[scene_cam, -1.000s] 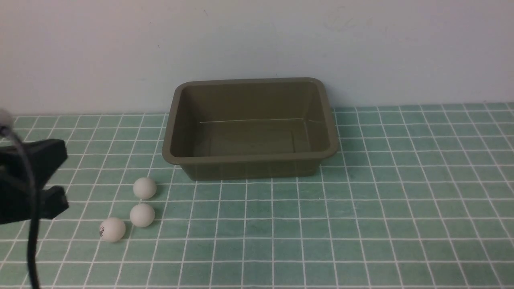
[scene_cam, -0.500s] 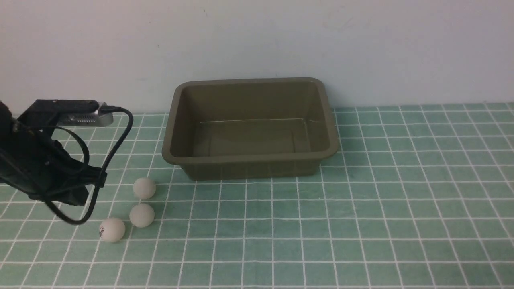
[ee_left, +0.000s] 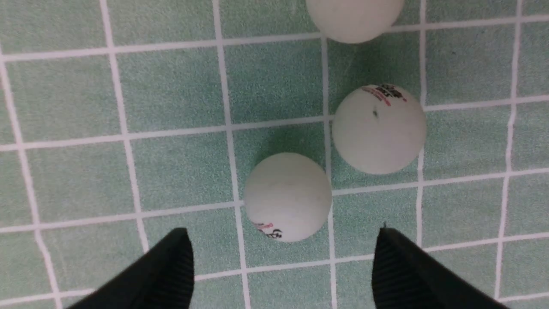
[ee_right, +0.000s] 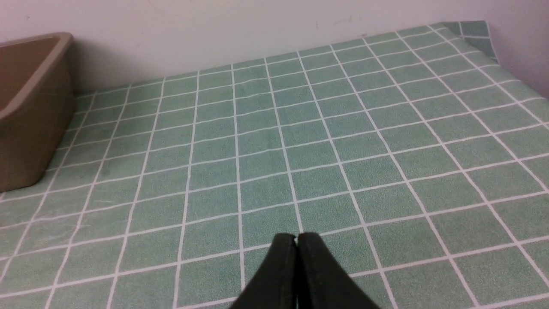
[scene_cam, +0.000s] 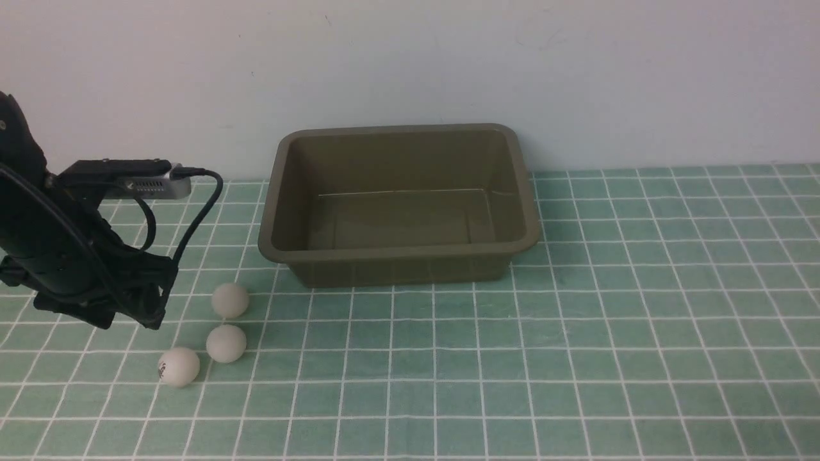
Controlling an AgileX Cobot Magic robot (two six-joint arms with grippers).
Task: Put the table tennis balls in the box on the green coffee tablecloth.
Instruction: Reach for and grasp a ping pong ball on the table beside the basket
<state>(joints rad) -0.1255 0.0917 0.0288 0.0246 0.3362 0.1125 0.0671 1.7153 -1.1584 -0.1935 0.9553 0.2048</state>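
Observation:
Three white table tennis balls lie on the green coffee tablecloth (scene_cam: 576, 320), left of and in front of the box: one (scene_cam: 230, 300) farthest back, one (scene_cam: 226, 343) in the middle, and a marked one (scene_cam: 179, 366) nearest the front. The olive-brown box (scene_cam: 279, 192) stands empty against the wall. My left gripper (scene_cam: 131, 315) hovers just left of the balls, open and empty. In the left wrist view the gripper (ee_left: 282, 235) has its jaws wide apart, and the marked ball (ee_left: 287, 197) lies just ahead of the gap. My right gripper (ee_right: 297, 237) is shut and empty over bare cloth.
A white wall runs close behind the box. The left arm's cable (scene_cam: 198, 211) loops toward the box's left side. In the right wrist view the box wall (ee_right: 30, 107) is at the left edge and the cloth's corner (ee_right: 476, 32) meets the wall.
My left arm has come in from the left edge toward the balls and now hangs beside them. The balls and the box have not moved.

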